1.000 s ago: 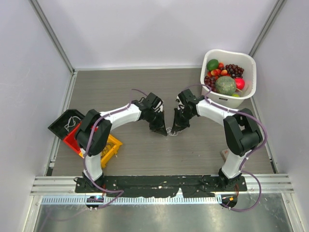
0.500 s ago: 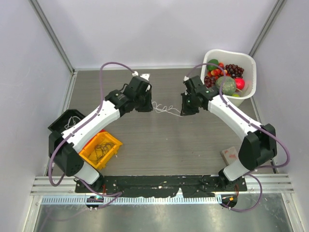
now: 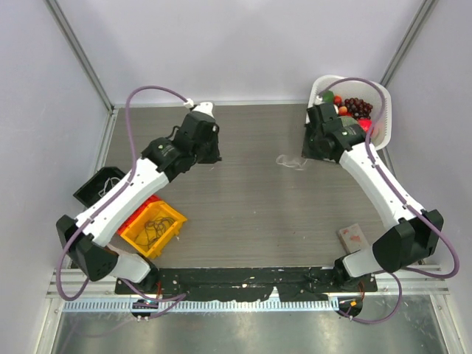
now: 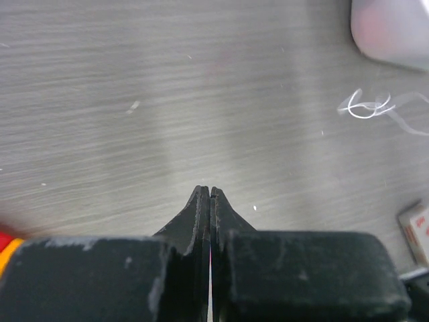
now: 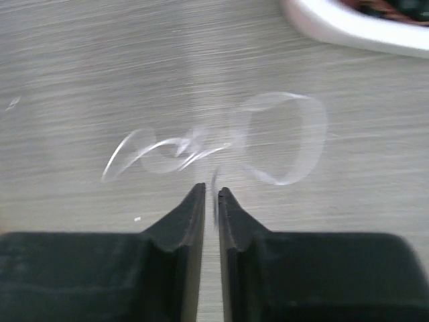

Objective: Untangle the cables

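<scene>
Cable (image 5: 181, 146), white, looped, lay just left of basket (image 5: 335, 30). Right claw (image 5: 210, 191) stood a slit apart at one strand; grip could not be told. Left claw (image 4: 210, 191) was closed, empty.

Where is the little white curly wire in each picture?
Top view: the thin white curly cable sits right of the middle, just left of and below the white plastic basket.
Left wrist view: upper right, under the basket's corner.
Right wrist view: centre, blurred; basket rim top right.
Shared landmark: the basket.
</scene>
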Tool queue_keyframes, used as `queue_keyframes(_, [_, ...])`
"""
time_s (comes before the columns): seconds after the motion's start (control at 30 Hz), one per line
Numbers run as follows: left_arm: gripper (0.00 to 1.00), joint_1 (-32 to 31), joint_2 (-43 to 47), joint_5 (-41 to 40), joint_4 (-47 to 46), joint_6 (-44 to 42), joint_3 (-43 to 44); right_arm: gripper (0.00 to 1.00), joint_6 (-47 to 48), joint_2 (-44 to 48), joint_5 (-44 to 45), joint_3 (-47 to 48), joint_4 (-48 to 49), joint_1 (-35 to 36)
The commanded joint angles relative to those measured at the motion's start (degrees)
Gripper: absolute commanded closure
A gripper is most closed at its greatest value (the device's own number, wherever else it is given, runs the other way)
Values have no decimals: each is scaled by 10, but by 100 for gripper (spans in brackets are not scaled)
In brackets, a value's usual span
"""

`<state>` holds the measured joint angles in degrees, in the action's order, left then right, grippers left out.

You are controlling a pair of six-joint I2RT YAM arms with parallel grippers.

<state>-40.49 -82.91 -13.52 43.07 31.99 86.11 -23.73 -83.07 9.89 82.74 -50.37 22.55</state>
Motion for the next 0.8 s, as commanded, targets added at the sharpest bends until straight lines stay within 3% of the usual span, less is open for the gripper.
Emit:
queue_keyframes(0.0, [100,11,57,-69,2,4,1,76,-6,11,71,10,-51,-27])
queue_keyframes(0.1, [100,12,79,-67,-13,11,-8,72,0,8,48,-6,-54,-31])
queue_keyframes(0.27, [100,17,82,-28,-19,13,-10,80,19,25,-115,-37,-3,-31])
queue_keyframes(0.33, [100,18,77,-8,-19,21,-11,80,4,20,-117,-47,1,-31])
queue_keyframes(0.37, [100,18,74,0,-20,26,-14,78,-1,19,-75,-53,0,-32])
queue_keyframes(0.47, [100,19,72,26,-29,41,-22,52,-34,-5,8,-57,-29,-59])
queue_keyframes(0.6, [100,19,69,76,-47,62,-39,45,-69,-25,22,-98,-27,-157])
queue_keyframes(0.77, [100,19,66,127,-48,69,-55,44,-109,-36,-29,-126,-8,-266])
